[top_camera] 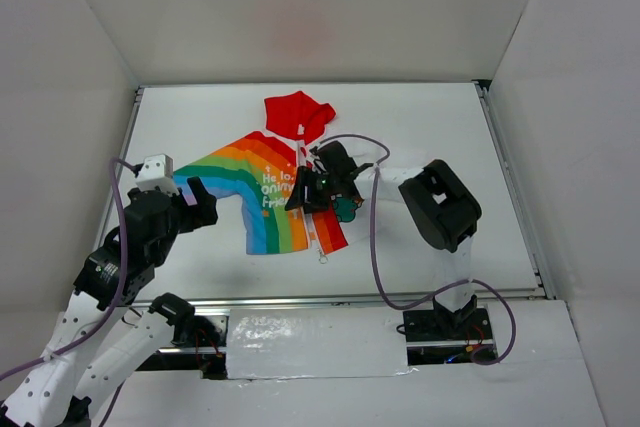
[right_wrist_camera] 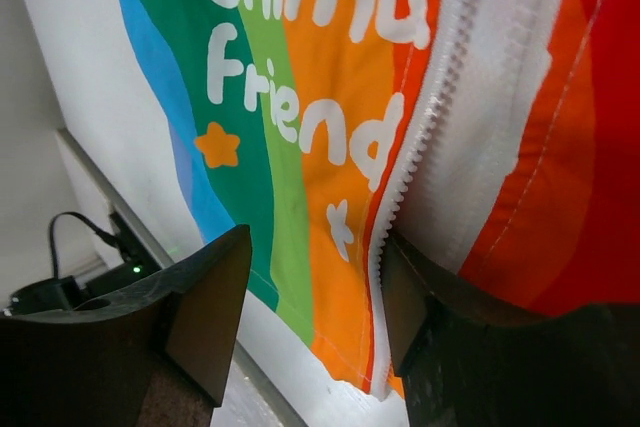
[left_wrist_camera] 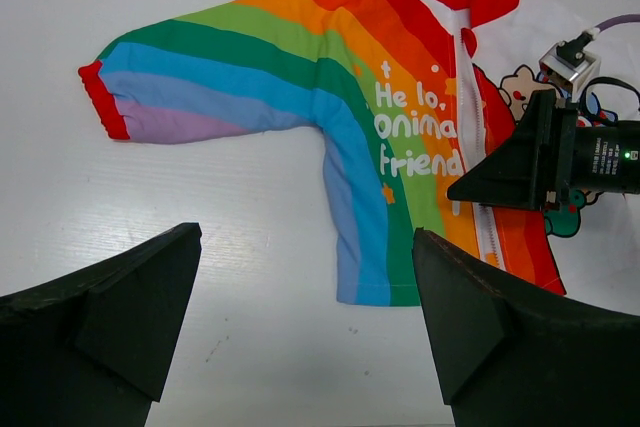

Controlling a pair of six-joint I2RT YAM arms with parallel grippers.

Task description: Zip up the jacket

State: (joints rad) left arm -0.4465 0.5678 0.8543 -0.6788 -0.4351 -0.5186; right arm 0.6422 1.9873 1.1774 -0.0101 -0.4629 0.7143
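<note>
Jacket (top_camera: 272, 192) lies flat at centre of white surface (top_camera: 450, 127), red hood (top_camera: 297, 112) toward the far edge, hem toward the arm bases. The rainbow half faces up w/ white lettering (left_wrist_camera: 420, 132). Its sleeve stretches out to the left and ends in a red cuff (left_wrist_camera: 100, 102). The other half is mostly hidden under the R arm; a cartoon animal print (left_wrist_camera: 515, 87) shows beside it. The white zipper (right_wrist_camera: 420, 137) runs down the front, teeth unjoined at the lower end, where an orange-red flap lies folded beside it.

R hand (top_camera: 315, 187) sits low over the front, approx. mid-zipper. Its fingers are parted, w/ rainbow fabric visible in the gap. The zipper edge lies against the inner face of one finger (right_wrist_camera: 410, 307); no pinch visible.

L hand (top_camera: 195, 197) is spread wide over bare surface, just beside the cuff, touching nothing.

A purple cable (top_camera: 375, 237) loops over the surface near the R arm.
</note>
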